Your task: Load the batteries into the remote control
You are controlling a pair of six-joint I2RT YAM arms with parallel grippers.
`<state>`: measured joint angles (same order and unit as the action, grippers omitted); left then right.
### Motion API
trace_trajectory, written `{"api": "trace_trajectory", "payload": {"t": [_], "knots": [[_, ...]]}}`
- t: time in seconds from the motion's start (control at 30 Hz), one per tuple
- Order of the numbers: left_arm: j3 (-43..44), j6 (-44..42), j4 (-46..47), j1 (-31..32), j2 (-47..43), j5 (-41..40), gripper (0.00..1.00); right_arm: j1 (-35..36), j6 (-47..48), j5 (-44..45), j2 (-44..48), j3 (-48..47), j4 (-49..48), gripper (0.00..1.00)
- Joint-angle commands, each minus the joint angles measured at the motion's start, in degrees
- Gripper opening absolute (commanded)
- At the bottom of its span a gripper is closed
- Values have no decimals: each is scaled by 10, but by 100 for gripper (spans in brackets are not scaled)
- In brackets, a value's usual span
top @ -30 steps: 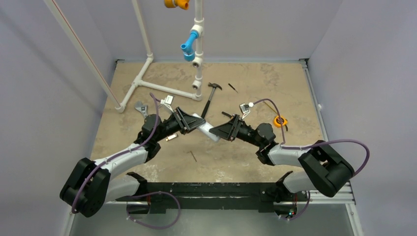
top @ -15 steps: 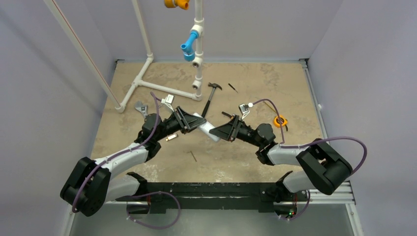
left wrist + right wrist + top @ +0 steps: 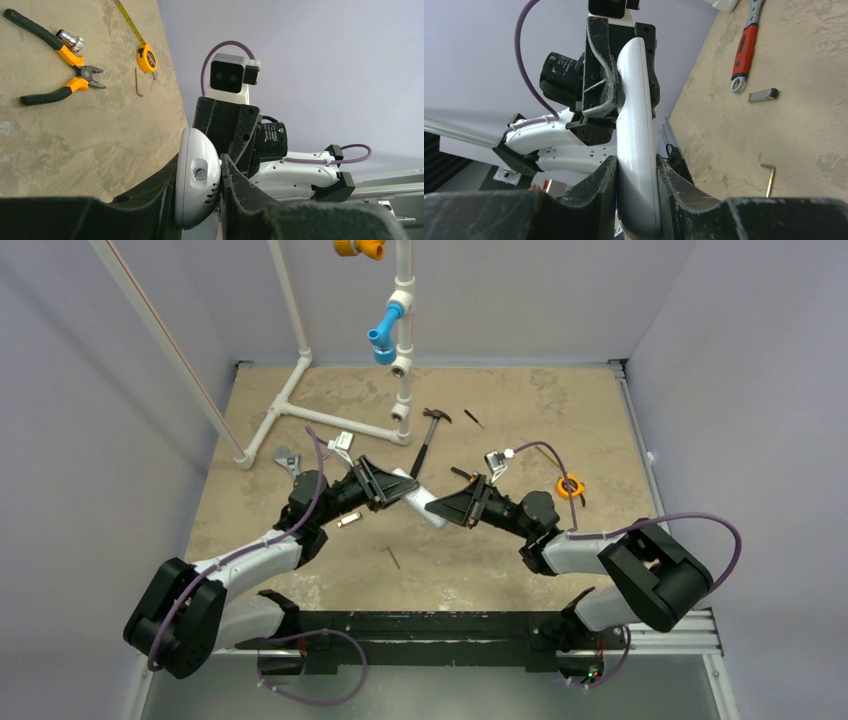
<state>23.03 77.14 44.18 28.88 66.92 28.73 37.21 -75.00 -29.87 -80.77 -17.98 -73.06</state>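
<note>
The remote control is hanging in the air over the middle of the surface, btw. the two arms and not touching the surface. The left hand is pinching one end of it, and the right hand is pinching the other end. In both wrist views the dark fingers are pressing on the two opposite faces of the white shell, w/ no gap showing.

The batteries are not showing clearly in any view. Some small dark bits are lying on the surface in the top view, but they are too small to tell.

Judging from the look, the remote is prob. light and stiff, a hard plastic shell. Its skin is looking smooth and glossy and its body is curving, so it is likely slipping easily if one hand is letting go. The best hold is prob. across the flat faces near one end, leaving the battery bay free for the other hand. Which face is carrying the bay, I cannot tell.

On the surface nearby, a red wrench, a small silver piece and a hex key are lying well apart from each other.
</note>
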Motion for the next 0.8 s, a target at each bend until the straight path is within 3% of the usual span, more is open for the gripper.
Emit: {"api": "trace_trajectory", "payload": {"t": [0.0, 0.07, 0.2, 0.33, 0.5, 0.6, 0.77], "knots": [[28, -24, 30, -2, 4, 13, 23, 1, 7, -14, -2, -11, -34, 0], [30, -26, 29, -2, 4, 17, 44, 2, 13, -10, 8, -8, -24, 0], [30, -34, 29, -2, 0, 22, 60, 1, 41, 16, 57, 6, 13, 0], [38, -51, 2, -1, -13, 29, 75, 1, 107, 48, 138, 0, 146, 0], [55, -113, -87, -3, -34, 45, 82, 1, 245, 128, 251, -37, 384, 0], [89, -206, -249, -6, -79, 18, 86, 4, 335, 198, 294, -65, 517, 0], [129, -307, -403, -12, -151, -42, 91, 10, 415, 287, 316, -69, 605, 0]]}}
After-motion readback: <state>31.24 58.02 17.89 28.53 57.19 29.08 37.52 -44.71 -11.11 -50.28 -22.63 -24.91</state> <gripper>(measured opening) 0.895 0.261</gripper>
